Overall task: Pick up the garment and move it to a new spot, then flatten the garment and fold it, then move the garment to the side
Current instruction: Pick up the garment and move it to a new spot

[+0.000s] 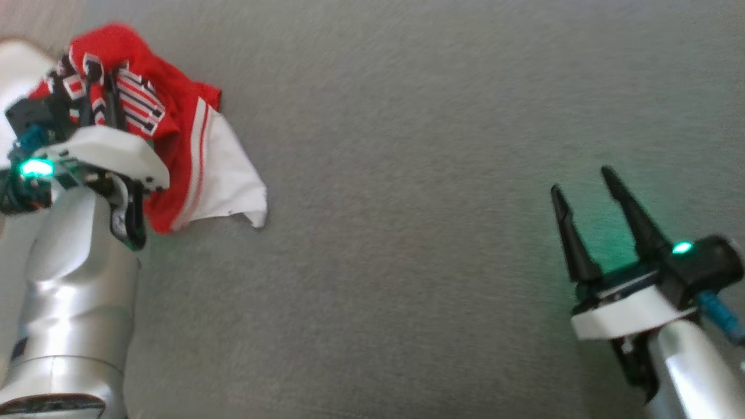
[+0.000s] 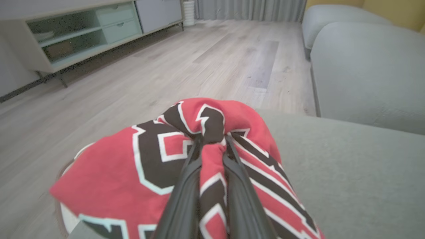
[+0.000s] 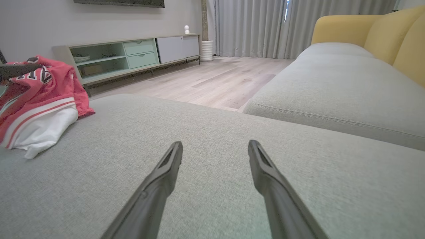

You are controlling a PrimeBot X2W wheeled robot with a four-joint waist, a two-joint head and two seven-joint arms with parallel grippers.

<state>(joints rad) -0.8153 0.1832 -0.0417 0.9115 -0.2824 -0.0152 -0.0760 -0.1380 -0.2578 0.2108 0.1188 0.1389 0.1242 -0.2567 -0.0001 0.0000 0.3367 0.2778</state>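
The garment (image 1: pixel 186 151) is a crumpled red jersey with black-and-white lettering and a white striped part, lying at the far left of the grey cushion (image 1: pixel 407 233). My left gripper (image 1: pixel 99 81) reaches into its upper folds. In the left wrist view the two dark fingers (image 2: pixel 186 186) pinch a ridge of red cloth (image 2: pixel 212 159) between them, so the left gripper (image 2: pixel 212 139) is shut on the garment. My right gripper (image 1: pixel 585 180) hovers open over bare cushion at the lower right, far from the garment (image 3: pixel 40 96); nothing sits between the right gripper (image 3: pixel 215 147) fingers.
The cushion's left edge lies just beyond the garment, with wooden floor (image 2: pixel 166 66) below. A pale media cabinet (image 3: pixel 132 56) stands across the room. A grey and yellow sofa (image 3: pixel 348 83) runs beside the cushion on the right.
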